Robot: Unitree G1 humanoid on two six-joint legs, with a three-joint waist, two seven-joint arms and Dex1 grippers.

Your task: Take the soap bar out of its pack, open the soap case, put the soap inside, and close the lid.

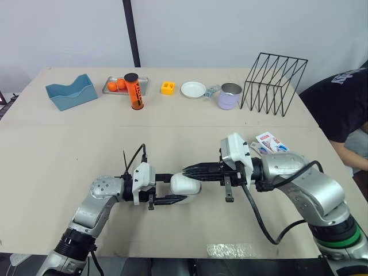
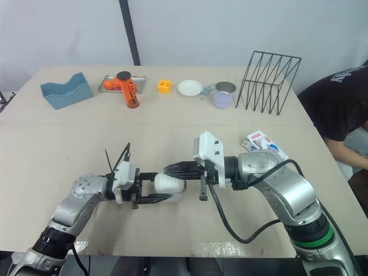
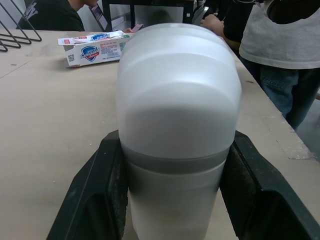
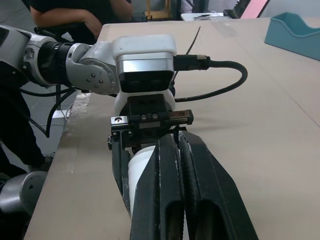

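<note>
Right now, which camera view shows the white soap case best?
The left wrist view: the soap case is close, between the fingers of the left gripper, its lid seam plain. The eye views show it far off from above; the right wrist view shows a sliver behind the right gripper.

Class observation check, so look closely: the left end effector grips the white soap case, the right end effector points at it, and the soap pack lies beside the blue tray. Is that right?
Not quite. The soap pack lies in front of the wire rack, far from the blue tray, as the left eye view shows. The rest stands.
</note>
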